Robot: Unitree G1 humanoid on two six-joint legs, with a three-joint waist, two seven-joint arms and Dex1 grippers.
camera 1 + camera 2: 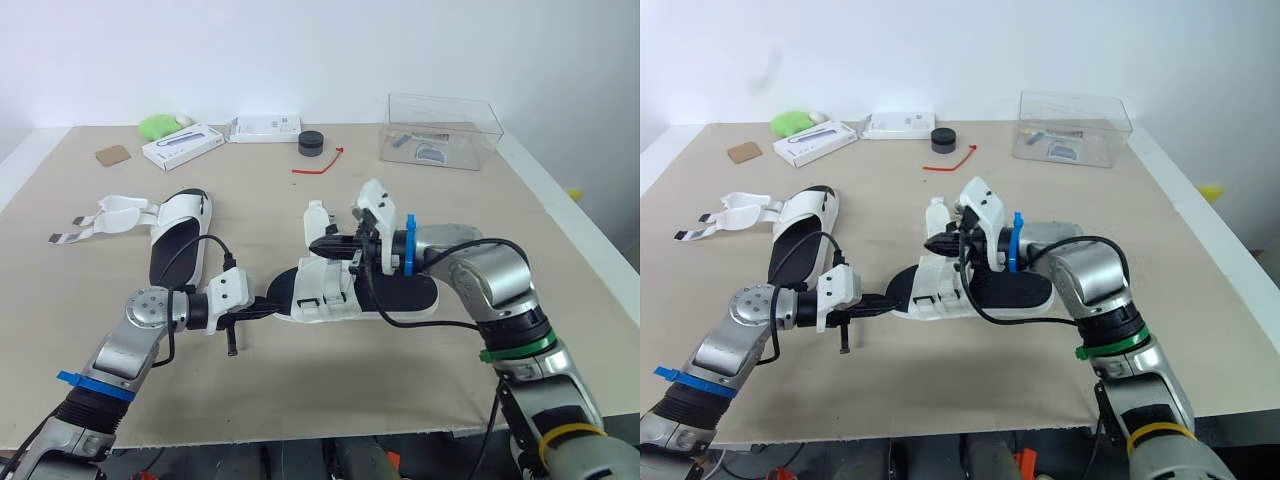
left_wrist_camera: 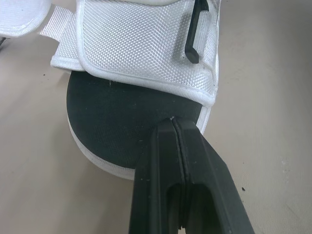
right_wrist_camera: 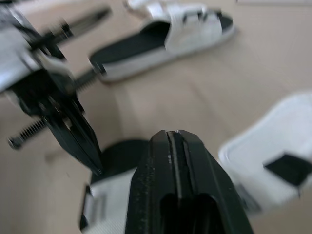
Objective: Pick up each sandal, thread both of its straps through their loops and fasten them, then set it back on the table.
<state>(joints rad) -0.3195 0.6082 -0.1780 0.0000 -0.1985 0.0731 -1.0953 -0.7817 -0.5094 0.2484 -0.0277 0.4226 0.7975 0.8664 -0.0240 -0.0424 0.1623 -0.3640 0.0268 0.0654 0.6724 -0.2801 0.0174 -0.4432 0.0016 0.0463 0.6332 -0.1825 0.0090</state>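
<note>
1. Room: the table (image 1: 300, 385) is bare along its near edge and to the right of the near sandal (image 1: 405, 293), out to the right edge. Clutter sits along the far edge: clear box (image 1: 440, 130), black puck (image 1: 311, 143), red tie (image 1: 320, 165), white carton (image 1: 182, 145).
2. Near sandal: mid-table, lying flat, long axis left-right. The strapped end points to the robot's left, the bare black footbed end to the right.
3. Second sandal (image 1: 178, 240): to the left, well apart, long axis near-far, straps splayed out leftward, unfastened.
4. Left gripper (image 1: 282, 303): fingers pressed together, tip on the footbed rim at the strapped end. Nothing between them.
5. Right gripper (image 1: 318, 245): fingers also pressed together, above the straps, just beside an upright white strap flap (image 1: 316, 218).
6. Hidden: the right wrist covers the sandal's middle, so I can't tell whether the straps are threaded. The right wrist view is blurred.
</note>
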